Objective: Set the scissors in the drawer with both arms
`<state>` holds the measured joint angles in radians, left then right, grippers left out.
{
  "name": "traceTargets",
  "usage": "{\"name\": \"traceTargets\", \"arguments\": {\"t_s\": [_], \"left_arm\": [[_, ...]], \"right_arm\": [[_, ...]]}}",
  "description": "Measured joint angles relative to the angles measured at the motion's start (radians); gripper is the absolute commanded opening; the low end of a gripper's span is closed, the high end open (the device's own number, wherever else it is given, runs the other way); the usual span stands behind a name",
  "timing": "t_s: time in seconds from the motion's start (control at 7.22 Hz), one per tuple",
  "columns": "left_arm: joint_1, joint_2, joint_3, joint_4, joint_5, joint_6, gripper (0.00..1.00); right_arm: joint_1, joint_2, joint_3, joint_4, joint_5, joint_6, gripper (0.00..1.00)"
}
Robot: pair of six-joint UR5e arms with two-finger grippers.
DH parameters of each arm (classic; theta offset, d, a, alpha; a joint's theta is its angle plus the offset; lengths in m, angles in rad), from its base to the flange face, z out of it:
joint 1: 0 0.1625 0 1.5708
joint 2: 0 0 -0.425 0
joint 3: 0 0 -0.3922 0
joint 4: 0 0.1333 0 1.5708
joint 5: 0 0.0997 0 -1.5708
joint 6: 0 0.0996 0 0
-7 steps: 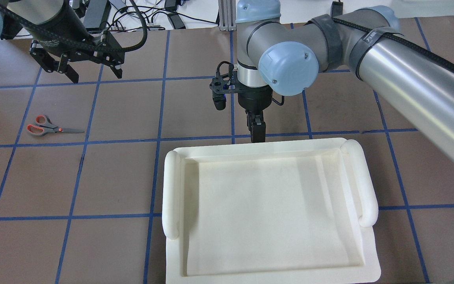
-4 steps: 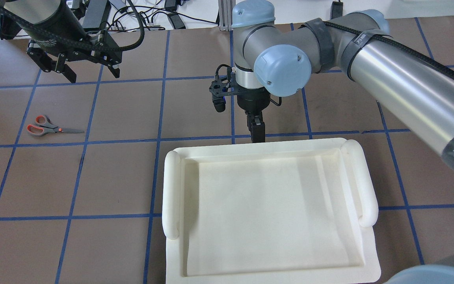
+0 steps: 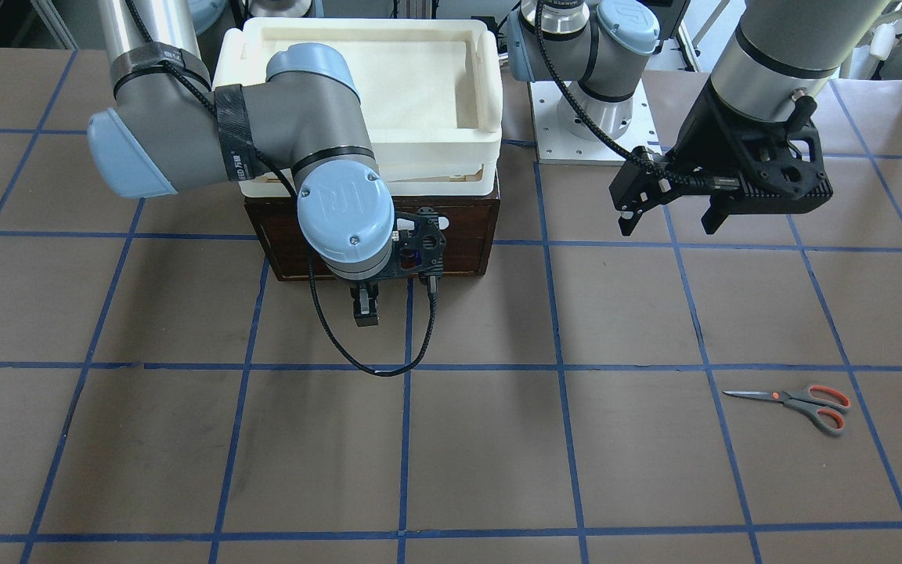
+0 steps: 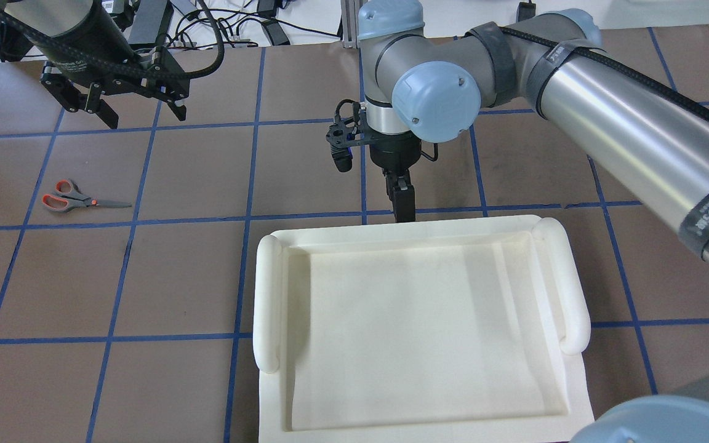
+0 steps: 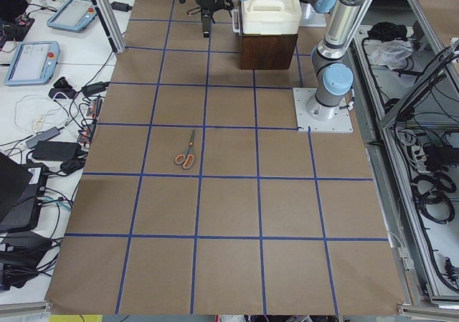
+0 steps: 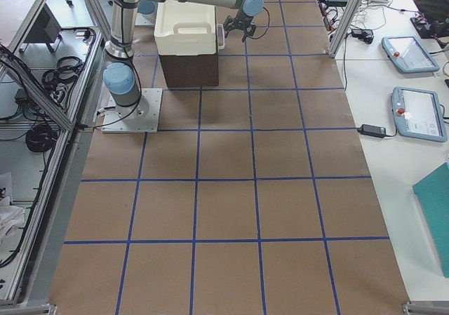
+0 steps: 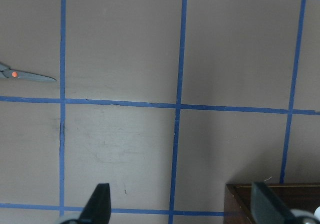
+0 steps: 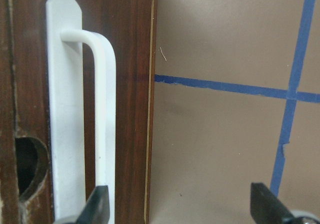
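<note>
- The drawer point(image 3: 459, 227) shows only as a dark brown front beneath the cream-white tray point(image 3: 490, 78). The right arm point(image 3: 341, 211) covers most of that front, and the drawer's inside shows in no view.
- From overhead the tray hides the drawer entirely.
- The right gripper point(image 3: 365, 313) hangs just in front of the drawer, pointing down. The front and top cameras see it edge-on, but the right camera shows its fingers spread. Its wrist camera shows the fingertips point(image 8: 97, 206) wide apart with nothing between them.
- One fingertip sits level with the white bar handle point(image 8: 70, 109); whether they touch cannot be told.
- The left gripper point(image 3: 669, 225) hovers well to the robot's left of the drawer, jaws spread wide and empty.
- The scissors point(image 3: 795, 401) lie flat on the table point(image 3: 498, 439) with blades closed. They are far to the robot's left of the drawer and well apart from both grippers. The left wrist view cuts off their handles.
</note>
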<state>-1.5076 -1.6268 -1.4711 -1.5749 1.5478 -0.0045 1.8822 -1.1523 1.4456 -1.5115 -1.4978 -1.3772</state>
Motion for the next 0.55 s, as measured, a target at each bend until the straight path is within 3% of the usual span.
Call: {"name": "traceTargets", "arguments": {"t_s": [0.55], "left_arm": [[0.032,-0.011,-0.001,0.001,0.003,0.066,1.00]], "right_arm": [[0.003,-0.003,0.006,0.043,0.013,0.014,1.00]]}}
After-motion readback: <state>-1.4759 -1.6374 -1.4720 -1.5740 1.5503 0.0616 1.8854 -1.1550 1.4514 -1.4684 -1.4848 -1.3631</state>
